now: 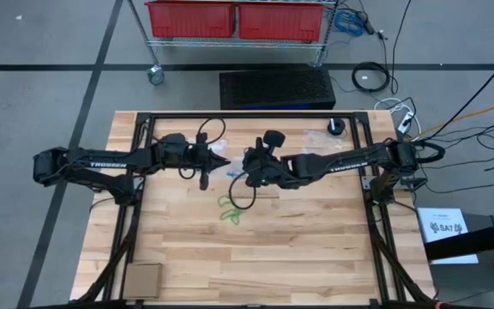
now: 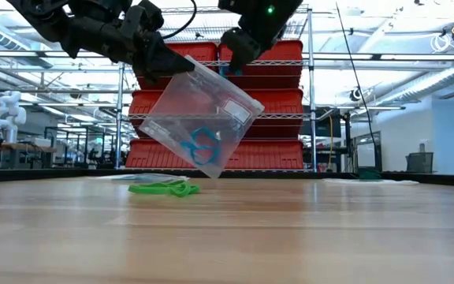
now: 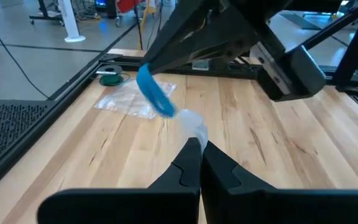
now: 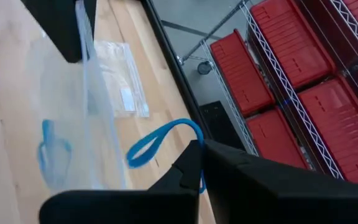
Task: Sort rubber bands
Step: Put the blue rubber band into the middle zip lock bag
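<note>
Blue is what I'm tracking: the right gripper (image 4: 199, 163) is pinched fully shut on a blue rubber band (image 4: 160, 140), holding it in the air just beside the mouth of a clear plastic bag (image 2: 201, 120). The left gripper (image 3: 199, 149) is also closed tight, clamped on a corner of that bag and holding it up, tilted, above the wooden surface (image 1: 316, 249). Inside the bag I can see more blue bands (image 2: 202, 146) gathered near the lowest corner. A small heap of green rubber bands (image 2: 164, 188) lies on the surface under and a little in front of the bag, untouched. A second clear bag (image 3: 132, 99) lies flat farther back. As I judge it, these loops weigh almost nothing, flop and cling, so the held band may snag on the bag's lip or stick to the gripper instead of dropping cleanly. For the green ones, I'd pinch a single strand where it stands proud of the heap, since a deeper grab would likely lift several tangled together. The bag itself is thin and slippery; its corner grip looks slight.
</note>
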`<state>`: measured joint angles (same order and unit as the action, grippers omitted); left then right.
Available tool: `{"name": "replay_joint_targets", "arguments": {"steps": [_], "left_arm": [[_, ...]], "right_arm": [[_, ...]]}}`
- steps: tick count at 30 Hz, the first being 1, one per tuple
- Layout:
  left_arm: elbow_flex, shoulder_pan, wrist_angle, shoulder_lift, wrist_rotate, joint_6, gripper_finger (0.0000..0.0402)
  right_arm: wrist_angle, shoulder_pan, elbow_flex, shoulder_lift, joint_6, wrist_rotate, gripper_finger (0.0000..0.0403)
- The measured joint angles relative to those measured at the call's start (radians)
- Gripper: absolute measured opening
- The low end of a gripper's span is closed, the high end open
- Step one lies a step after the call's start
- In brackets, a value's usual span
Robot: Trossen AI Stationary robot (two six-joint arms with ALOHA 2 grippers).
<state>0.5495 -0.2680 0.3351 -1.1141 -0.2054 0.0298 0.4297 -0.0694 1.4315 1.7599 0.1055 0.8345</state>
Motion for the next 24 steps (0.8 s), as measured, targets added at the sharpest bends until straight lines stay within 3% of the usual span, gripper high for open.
{"name": "replay_joint_targets", "arguments": {"steps": [24], "left_arm": [[0.0, 0.0, -0.001, 0.0, 0.025, -0.023, 0.0]], "right_arm": [[-0.007, -0.07, 0.0, 0.035, -0.017, -0.023, 0.0]]}}
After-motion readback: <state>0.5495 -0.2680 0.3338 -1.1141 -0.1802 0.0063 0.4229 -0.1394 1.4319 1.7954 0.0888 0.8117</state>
